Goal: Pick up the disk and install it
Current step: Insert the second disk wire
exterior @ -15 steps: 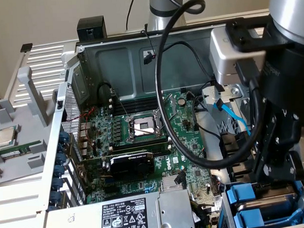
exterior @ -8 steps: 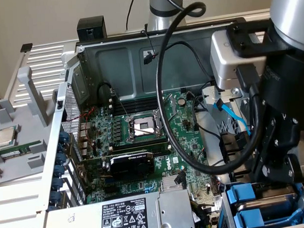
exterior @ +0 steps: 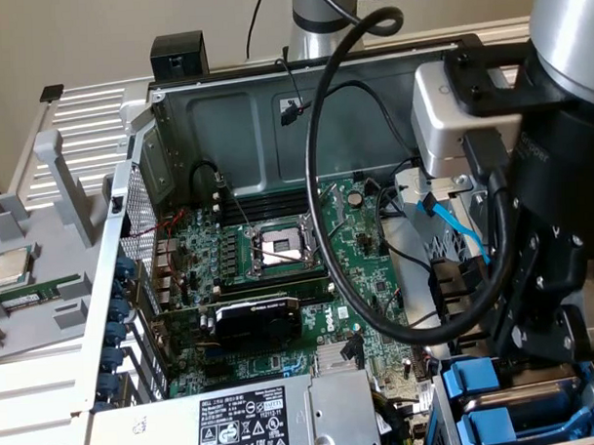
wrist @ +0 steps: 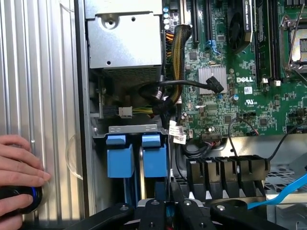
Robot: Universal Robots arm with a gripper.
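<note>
At the exterior view's left, a small silver processor chip [exterior: 11,267] is laid on a grey ribbed tray [exterior: 69,123] beside the computer, parked out of the way. The open computer case [exterior: 273,96] is laid on its side, so that the motherboard [exterior: 367,279] faces up and can be reached from above. On the board, an empty processor socket [exterior: 278,248] is seen, with a black graphics card [exterior: 256,317] nearer the camera and the power supply [exterior: 255,419] nearer still.

Towards the exterior view's right, the drive bay is found, and two blue-framed drives are seated in it on edge, side by side. The disk [exterior: 473,377] is taken to be the one nearer the motherboard, since the hand [wrist: 165,211] is hung directly over it; the other drive [wrist: 120,158] is set just beside it, towards the case wall. The disk's blue carrier [wrist: 154,158] is held upright by the bay's slot, which judging by its depth has already received most of it.

The hand's fingers are drawn almost fully together over the disk's upper edge. Whether that edge is pinched or merely pressed cannot be told.

In the wrist view, a person's fingers [wrist: 19,175] are rested on the ribbed surface outside the case, wrapped round a dark device [wrist: 17,199] with a blue ring, well apart from the bay.
</note>
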